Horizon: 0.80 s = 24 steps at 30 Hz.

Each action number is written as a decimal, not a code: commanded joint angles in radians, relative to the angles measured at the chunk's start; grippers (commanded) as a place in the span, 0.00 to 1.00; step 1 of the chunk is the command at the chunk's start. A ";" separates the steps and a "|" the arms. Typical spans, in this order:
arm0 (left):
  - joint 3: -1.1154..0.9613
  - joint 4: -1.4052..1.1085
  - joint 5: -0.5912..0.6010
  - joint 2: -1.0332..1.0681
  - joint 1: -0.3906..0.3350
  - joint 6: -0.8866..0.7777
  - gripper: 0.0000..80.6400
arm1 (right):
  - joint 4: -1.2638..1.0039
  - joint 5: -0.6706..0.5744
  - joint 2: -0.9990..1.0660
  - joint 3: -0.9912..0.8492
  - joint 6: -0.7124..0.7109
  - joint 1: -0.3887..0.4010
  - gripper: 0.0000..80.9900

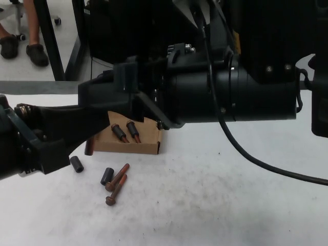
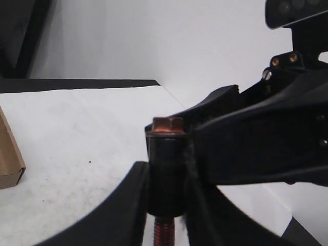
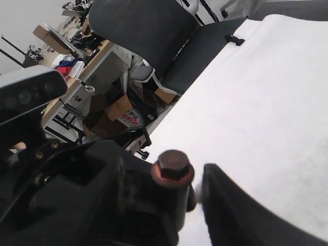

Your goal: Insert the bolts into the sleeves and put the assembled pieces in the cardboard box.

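Left gripper [image 2: 166, 178] clamps a sleeve [image 2: 166, 166] with a bolt [image 2: 168, 124] through it, above the white, smudged table [image 1: 215, 195]. Right gripper [image 3: 192, 199] stands spread around the bolt head. The box [image 1: 128, 147] holds two assemblies [image 1: 120, 133]. An office chair [image 3: 138, 31] stands beyond the table.

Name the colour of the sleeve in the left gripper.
Black. The sleeve shows best in the left wrist view.

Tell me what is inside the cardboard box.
Two sleeved bolts lie in the cardboard box. An arm covers its far part, so anything there is hidden.
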 commanded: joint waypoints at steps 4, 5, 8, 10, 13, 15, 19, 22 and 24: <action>-0.015 -0.052 -0.015 -0.006 0.000 -0.001 0.01 | 0.051 -0.009 -0.011 0.000 -0.021 -0.002 0.57; -0.015 -0.046 -0.020 -0.006 0.002 0.003 0.01 | 0.055 -0.009 -0.017 0.000 -0.030 -0.008 0.57; -0.015 0.004 -0.093 -0.001 0.004 0.051 0.01 | 0.091 -0.009 -0.052 0.000 -0.064 -0.033 0.57; -0.015 0.011 -0.126 0.016 0.004 0.097 0.01 | 0.142 -0.011 -0.085 0.000 -0.083 -0.054 0.57; -0.015 -0.027 -0.128 0.078 0.004 0.109 0.01 | 0.234 -0.018 -0.133 0.000 -0.140 -0.082 0.57; -0.015 -0.079 -0.128 0.149 0.004 0.109 0.01 | 0.308 -0.018 -0.164 0.000 -0.175 -0.098 0.56; -0.042 -0.170 -0.125 0.334 0.018 0.109 0.01 | 0.446 -0.018 -0.209 0.000 -0.250 -0.135 0.55; -0.108 -0.184 -0.121 0.511 0.054 0.122 0.01 | 0.558 -0.015 -0.231 0.000 -0.314 -0.173 0.46; -0.176 -0.184 -0.093 0.630 0.086 0.135 0.01 | 0.623 -0.016 -0.237 0.000 -0.350 -0.199 0.37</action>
